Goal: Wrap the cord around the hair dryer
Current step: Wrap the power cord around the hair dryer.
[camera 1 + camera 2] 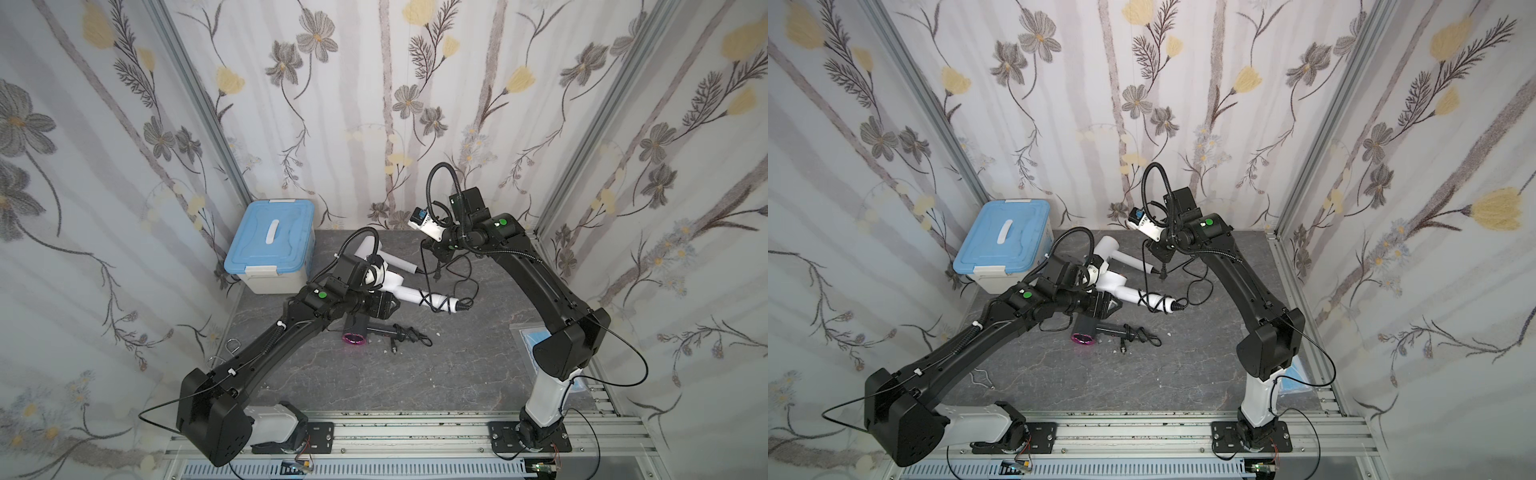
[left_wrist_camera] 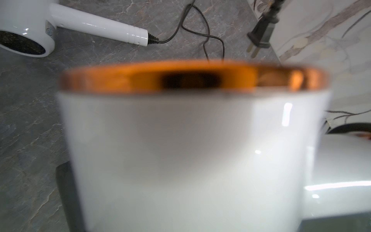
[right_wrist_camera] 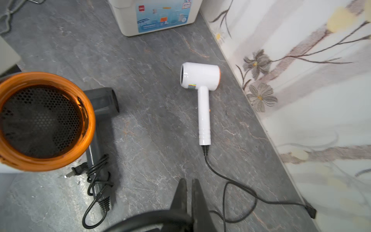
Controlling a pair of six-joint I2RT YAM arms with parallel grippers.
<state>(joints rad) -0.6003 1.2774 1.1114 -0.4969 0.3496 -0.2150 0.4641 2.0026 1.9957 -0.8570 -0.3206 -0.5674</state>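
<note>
A white hair dryer (image 1: 397,286) with a copper rear ring (image 3: 46,120) is lifted above the table. My left gripper (image 1: 374,277) is shut on its barrel, which fills the left wrist view (image 2: 180,150); one dark finger (image 2: 64,190) shows beside it. The black cord (image 1: 434,300) crosses the handle in a few turns near the strain relief (image 1: 1177,306). From there a strand rises to my right gripper (image 1: 436,254), which is shut on the cord just above the dangling plug (image 1: 436,276). The right wrist view shows those jaws pressed together (image 3: 188,181).
A second white dryer (image 1: 390,259) lies near the back wall, its loose cord (image 3: 236,186) looping over the table. A dark dryer with a pink ring (image 1: 355,334) lies in front, its cord bundled on the handle. A blue-lidded box (image 1: 270,245) stands back left.
</note>
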